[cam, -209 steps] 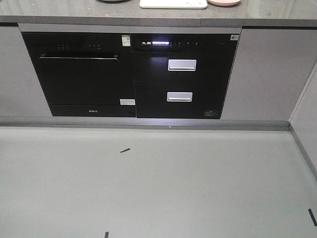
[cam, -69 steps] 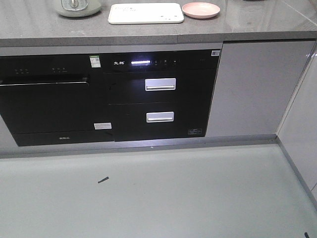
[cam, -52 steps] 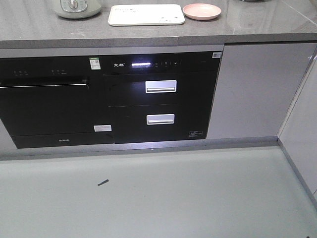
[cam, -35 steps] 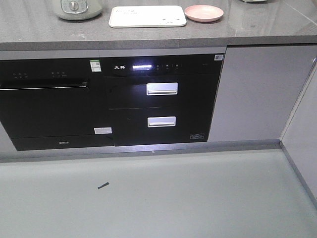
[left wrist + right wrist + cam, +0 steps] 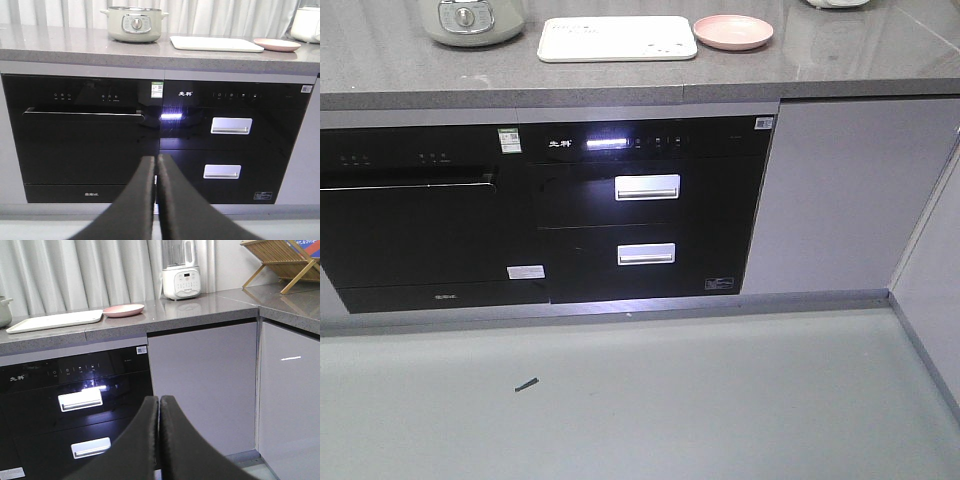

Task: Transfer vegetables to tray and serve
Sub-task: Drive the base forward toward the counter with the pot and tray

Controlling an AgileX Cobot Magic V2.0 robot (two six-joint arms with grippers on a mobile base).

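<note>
The tray (image 5: 617,38) lies lengthwise along the counter (image 5: 820,60) (pink plate (image 5: 732,31) beside, seemingly apart); left gripper (image 5: 156,161) and right gripper (image 5: 159,400) pinched closed.

Pink plate (image 5: 733,31) and pale green cooker (image 5: 470,18) on grey countertop (image 5: 880,55), above black drawer unit (image 5: 645,225).

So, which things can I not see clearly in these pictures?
- Green lettuce leaf: in no view.
- Print on the cream rectangular tray: front view, too small to read.
- Pale green cooker pot: front view, top edge cuts it; left wrist view, its wall hides the inside.
- Wooden slatted rack: right wrist view, cut by top edge.
</note>
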